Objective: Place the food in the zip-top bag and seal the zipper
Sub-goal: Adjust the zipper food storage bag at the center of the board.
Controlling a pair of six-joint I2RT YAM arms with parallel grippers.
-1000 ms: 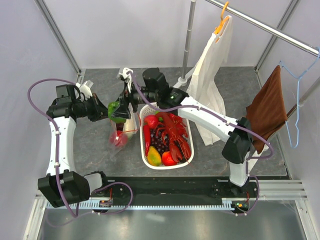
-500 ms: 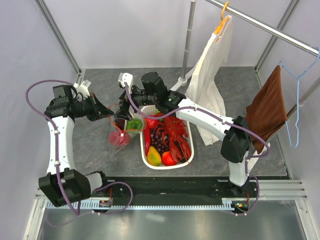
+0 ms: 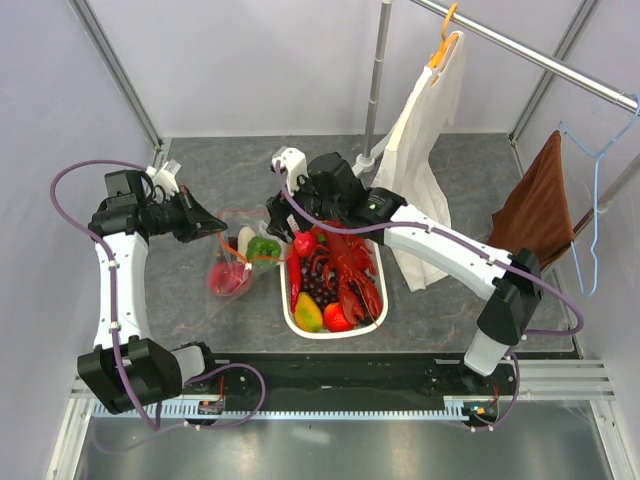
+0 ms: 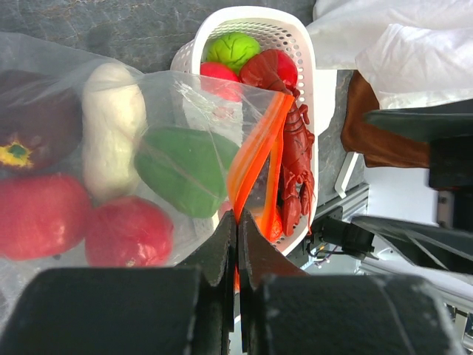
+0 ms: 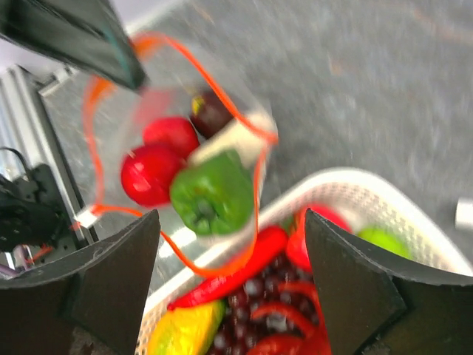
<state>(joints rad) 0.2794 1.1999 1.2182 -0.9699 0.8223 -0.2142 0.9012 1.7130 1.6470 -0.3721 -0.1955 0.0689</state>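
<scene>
L end effector [image 4: 236, 222] pressed together, pinching the orange-red zipper [image 4: 255, 155] at the mouth of the zip-top bag [image 4: 185, 96]. Bag rests on the table [image 3: 200, 180] just left of the white basket [image 3: 335, 332], w/ two red fruits [image 4: 129, 231], green pepper [image 4: 181, 170], white radish [image 4: 112, 126] & purple bulb [image 4: 33, 126] inside. R end effector [image 5: 230, 222] spread wide, gripping nothing, above bag mouth & basket edge; lobster [image 3: 350, 265], grapes [image 3: 320, 288] & yellow piece [image 3: 308, 315] in the basket.

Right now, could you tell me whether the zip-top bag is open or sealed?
Open: its orange zipper gapes in a wide loop, with the green pepper visible through the mouth.
</scene>
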